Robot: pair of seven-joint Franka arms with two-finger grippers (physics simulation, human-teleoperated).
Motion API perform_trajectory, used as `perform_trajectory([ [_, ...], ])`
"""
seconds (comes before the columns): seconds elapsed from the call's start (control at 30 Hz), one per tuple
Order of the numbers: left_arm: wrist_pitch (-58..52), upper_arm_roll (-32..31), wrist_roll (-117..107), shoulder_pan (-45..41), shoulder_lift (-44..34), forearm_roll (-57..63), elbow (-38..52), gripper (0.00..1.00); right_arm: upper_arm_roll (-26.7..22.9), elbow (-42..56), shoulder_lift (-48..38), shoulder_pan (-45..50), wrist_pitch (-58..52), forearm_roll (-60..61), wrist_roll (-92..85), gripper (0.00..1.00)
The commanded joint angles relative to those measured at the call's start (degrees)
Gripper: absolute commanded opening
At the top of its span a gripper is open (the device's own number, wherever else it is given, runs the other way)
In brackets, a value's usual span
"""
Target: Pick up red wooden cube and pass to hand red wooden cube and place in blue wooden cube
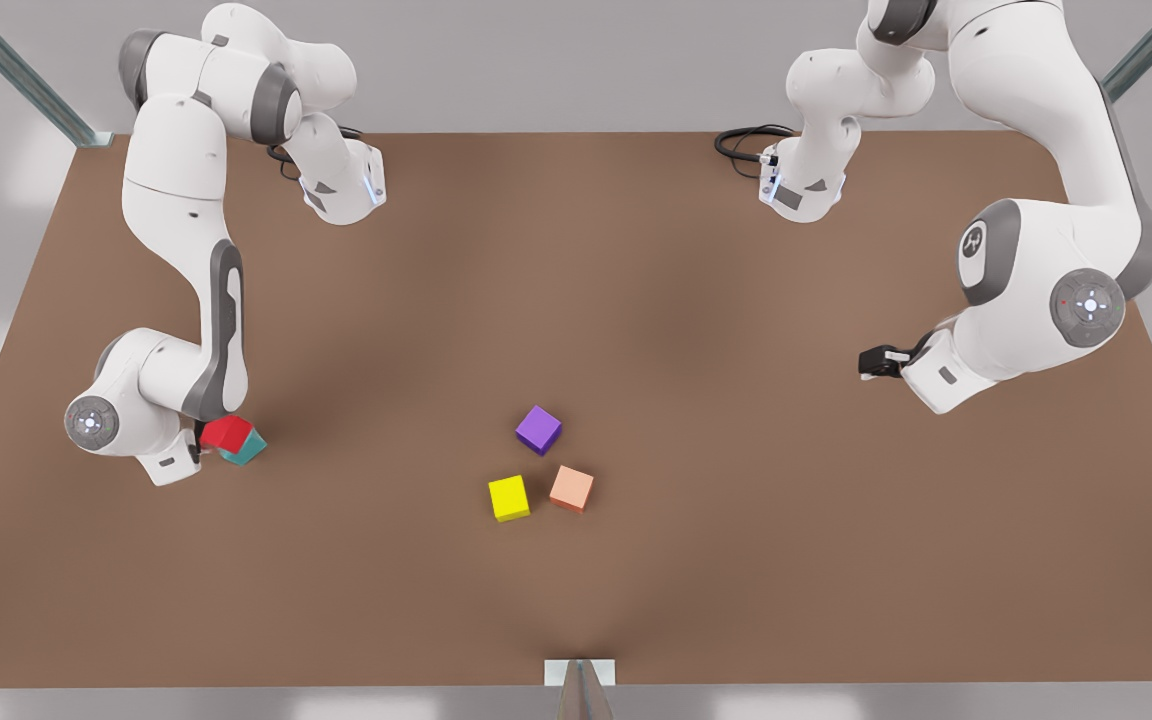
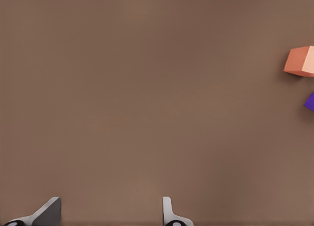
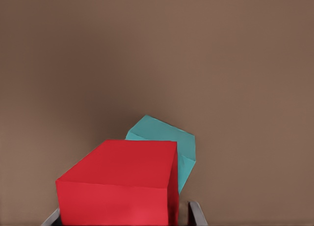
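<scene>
Right gripper (image 1: 204,440) near desk's (image 1: 696,330) edge on front view's left, pinching red wooden cube (image 1: 227,433) – cube directly over blue wooden cube (image 1: 245,450), contact unclear

Left gripper (image 1: 870,362) waiting toward opposite edge, fingers (image 2: 48,212) spread, nothing between

Purple cube (image 1: 538,429), peach cube (image 1: 571,488), yellow cube (image 1: 508,497) mid-desk

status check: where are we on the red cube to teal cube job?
Done: pickup and apparently the handoff, since the right gripper holds the red cube. In hand: it sits over the teal cube, at the front view's left. The left gripper waits open, at the front view's right. Left: release the cube onto the teal one and back away.
</scene>
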Motion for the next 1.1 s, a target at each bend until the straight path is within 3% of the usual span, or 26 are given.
perform_trajectory([
  [0.0,-0.04,0.00,-1.02,0.04,-0.04,-0.03,0.03,1.00,-0.01,0.01,0.07,-0.03,0.16,0.01,2.59,1.00],
  [0.23,-0.13,0.00,-0.93,0.04,-0.04,0.15,0.03,1.00,-0.01,0.36,-0.72,0.33,-1.85,0.01,3.12,1.00],
  [0.47,-0.13,0.00,-0.93,0.21,-0.04,0.15,0.03,1.00,-0.19,3.96,-7.83,1.20,-15.91,0.10,3.47,1.00],
  [0.5,-0.13,0.00,-0.93,0.21,-0.04,0.15,0.03,1.00,-0.01,6.06,-9.33,1.29,-19.69,1.06,11.35,1.00],
  [0.57,-0.40,0.00,-0.85,0.30,-0.13,0.15,0.03,1.00,0.16,16.88,-6.96,0.85,-32.61,1.94,47.58,1.00],
  [0.63,-0.84,0.00,-0.85,0.48,-0.39,0.15,0.03,1.00,0.34,17.93,-6.96,1.64,-33.59,3.35,76.39,1.00],
  [0.7,-0.75,0.00,-1.11,0.39,-0.31,0.06,0.03,1.00,0.43,29.35,-3.09,2.52,-38.77,-1.56,83.63,1.00],
  [0.73,-0.75,0.00,-1.02,0.39,-0.22,0.06,0.03,1.00,1.57,33.31,-4.66,2.53,-41.93,-3.95,83.72,1.00],
  [0.8,-0.75,0.00,-1.02,0.30,-0.13,0.06,-0.05,1.00,19.14,29.28,-16.79,-12.32,-44.40,-8.78,84.60,1.00],
  [0.83,-0.84,0.00,-1.02,0.30,-0.22,0.06,-0.14,1.00,21.96,26.82,-19.35,-14.52,-44.49,-9.04,86.52,1.00],
  [0.93,-0.75,0.00,-1.11,-0.05,-0.13,-0.03,-0.23,1.00,25.91,22.77,-23.57,-16.55,-44.40,-10.80,89.78,1.00],
  [1.07,-0.75,-0.09,-0.76,0.39,0.31,-0.03,-0.32,1.00,27.06,21.63,-25.15,-17.60,-43.70,-11.77,89.61,1.00],
])
